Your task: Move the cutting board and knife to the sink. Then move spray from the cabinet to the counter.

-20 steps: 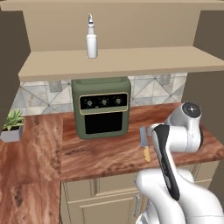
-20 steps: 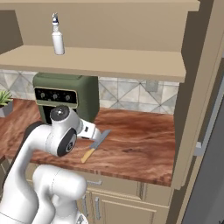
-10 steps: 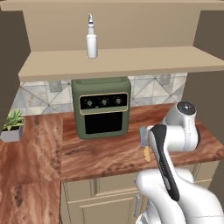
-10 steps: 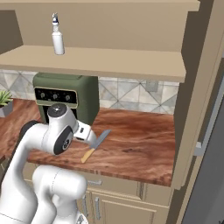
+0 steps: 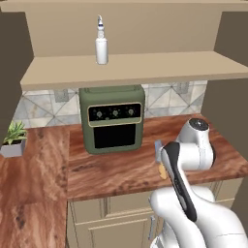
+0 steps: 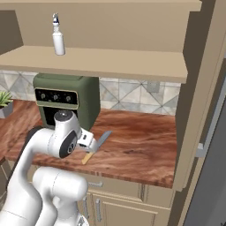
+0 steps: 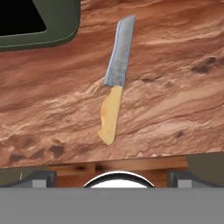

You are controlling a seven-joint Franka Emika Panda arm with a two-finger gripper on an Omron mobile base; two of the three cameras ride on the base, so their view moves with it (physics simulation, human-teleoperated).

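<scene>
Spray (image 5: 101,48) upright on cabinet (image 5: 145,68) shelf

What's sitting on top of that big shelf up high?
A white spray stands alone on the cabinet shelf. The green oven sits below it, on the counter.

- The white arm with dark joints (image 5: 186,160) is folded, with its elbow bent.
- The two-finger gripper (image 6: 90,145) points downward, with its jaws wide apart and holding nothing.

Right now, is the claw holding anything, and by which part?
Nothing is held. The claw is open above the knife, which lies flat and free on the counter, handle nearest the claw.
</scene>
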